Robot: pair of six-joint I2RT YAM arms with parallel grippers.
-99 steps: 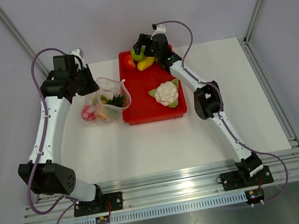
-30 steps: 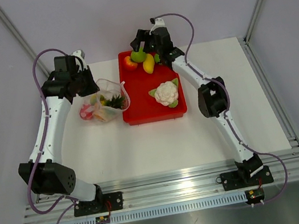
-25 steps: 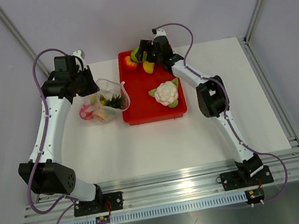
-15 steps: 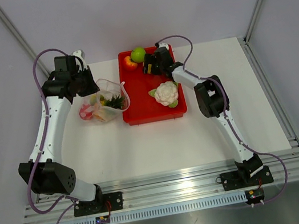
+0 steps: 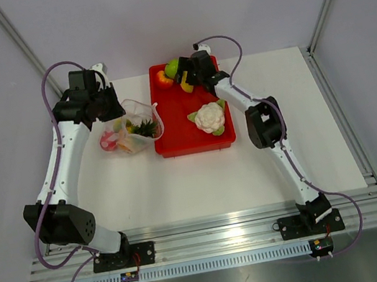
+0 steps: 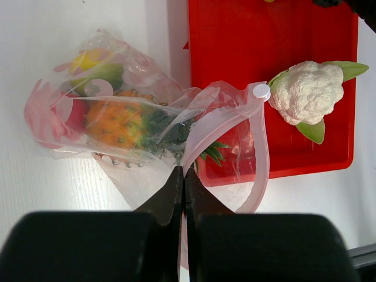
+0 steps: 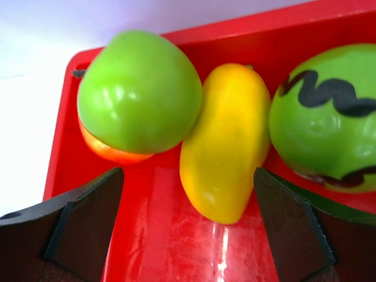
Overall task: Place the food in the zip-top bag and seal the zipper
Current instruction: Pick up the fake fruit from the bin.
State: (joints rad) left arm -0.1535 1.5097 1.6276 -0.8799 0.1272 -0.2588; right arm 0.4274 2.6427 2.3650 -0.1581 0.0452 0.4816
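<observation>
Our left gripper (image 6: 183,171) is pinched tight on the zip-top bag (image 6: 135,111); our right gripper (image 7: 191,226) gapes wide, facing a yellow fruit (image 7: 226,141). We barely see an orange piece (image 7: 108,150) under the green fruit (image 7: 141,91). The crinkly bag, pineapple (image 6: 117,123) blurred inside, lies on the counter (image 6: 59,194) just beside the red tray (image 6: 235,35).

The right gripper (image 5: 184,76) has come nearer from above the red tray's (image 5: 178,122) far edge and now hangs low over its far middle part, fingers spread either side of the yellow fruit (image 7: 226,141). That fruit, earlier lying crosswise, now points near to far, partly hidden from above.
</observation>
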